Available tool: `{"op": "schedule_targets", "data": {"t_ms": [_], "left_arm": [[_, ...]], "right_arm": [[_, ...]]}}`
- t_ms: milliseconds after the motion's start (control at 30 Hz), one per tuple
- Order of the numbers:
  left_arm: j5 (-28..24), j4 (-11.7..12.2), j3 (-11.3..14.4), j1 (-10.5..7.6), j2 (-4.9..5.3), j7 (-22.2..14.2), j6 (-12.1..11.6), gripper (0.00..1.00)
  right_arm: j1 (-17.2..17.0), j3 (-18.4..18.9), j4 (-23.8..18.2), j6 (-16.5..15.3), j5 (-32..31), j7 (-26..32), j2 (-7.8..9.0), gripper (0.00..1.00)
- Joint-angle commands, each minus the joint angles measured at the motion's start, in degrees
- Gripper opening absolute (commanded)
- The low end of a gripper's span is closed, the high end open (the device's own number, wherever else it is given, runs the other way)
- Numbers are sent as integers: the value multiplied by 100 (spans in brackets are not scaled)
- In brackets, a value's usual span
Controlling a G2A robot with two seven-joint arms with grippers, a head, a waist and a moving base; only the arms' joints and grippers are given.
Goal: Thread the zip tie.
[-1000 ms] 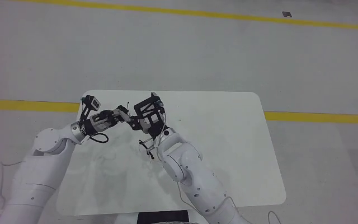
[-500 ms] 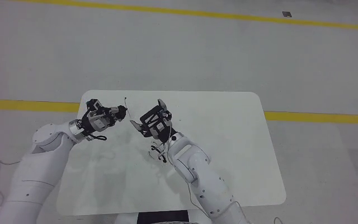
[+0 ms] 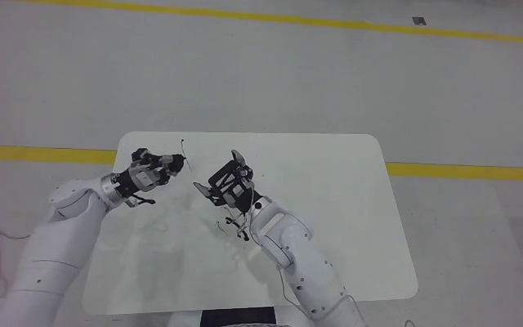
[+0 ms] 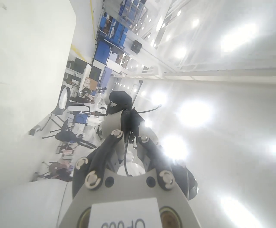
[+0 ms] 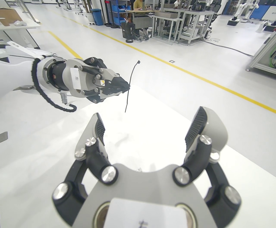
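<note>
A thin black zip tie (image 5: 132, 79) stands nearly upright in the air, its head end up and its tail hanging down. My left gripper (image 5: 127, 86) is shut on its middle, above the far left part of the white table (image 3: 327, 204). In the top view the left gripper (image 3: 173, 162) sits left of the zip tie (image 3: 184, 152). The left wrist view has the left gripper (image 4: 127, 116) closed, with the zip tie (image 4: 151, 110) sticking out sideways. My right gripper (image 5: 148, 127) is open and holds nothing. It faces the tie from a short way off, and in the top view the right gripper (image 3: 214, 170) is to the tie's right.
The table has rounded corners and a far edge (image 3: 245, 134) just behind both grippers. A yellow floor line (image 3: 458, 171) runs beside it. Benches and racks (image 5: 172, 19) stand far off across the floor.
The two grippers were close together at the tie a second ago. The right gripper has drawn back towards the table's middle. The left gripper has turned with the tie.
</note>
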Motion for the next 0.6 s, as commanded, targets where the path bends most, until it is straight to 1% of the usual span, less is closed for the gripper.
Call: {"op": "schedule_targets", "data": {"t_ms": [0, 33, 133, 233, 267, 300, 333, 500, 567], "left_arm": [[-456, 77, -1, -39, -8, -44, 425, 0], [-581, 115, 20, -39, -9, -60, 492, 0], [-1120, 317, 275, -69, 0, -57, 492, 0], [-1543, 468, 601, -167, 65, -38, 492, 0], [-1666, 499, 689, -204, 92, -25, 492, 0], [-1698, 479, 769, -284, 136, -9, 492, 0], [-1698, 479, 769, -284, 136, -9, 492, 0], [-1698, 479, 769, -284, 136, -9, 492, 0], [-1800, 445, 794, -251, 124, 113, 492, 0]], "right_arm": [[-22, 12, 110, 8, 82, -247, 10, 100], [-20, 15, 155, 13, 64, -337, 15, 100], [-24, -15, 343, 4, 13, -722, 30, 100], [5, -66, 563, -15, 22, -1087, 36, 100], [25, -84, 621, -24, 30, -1202, 35, 100], [45, -109, 711, -42, 53, -1383, 35, 100], [54, -119, 743, -35, 69, -1454, 34, 100], [54, -119, 743, -35, 69, -1454, 34, 100], [49, -116, 757, -19, 84, -1453, 35, 100]]}}
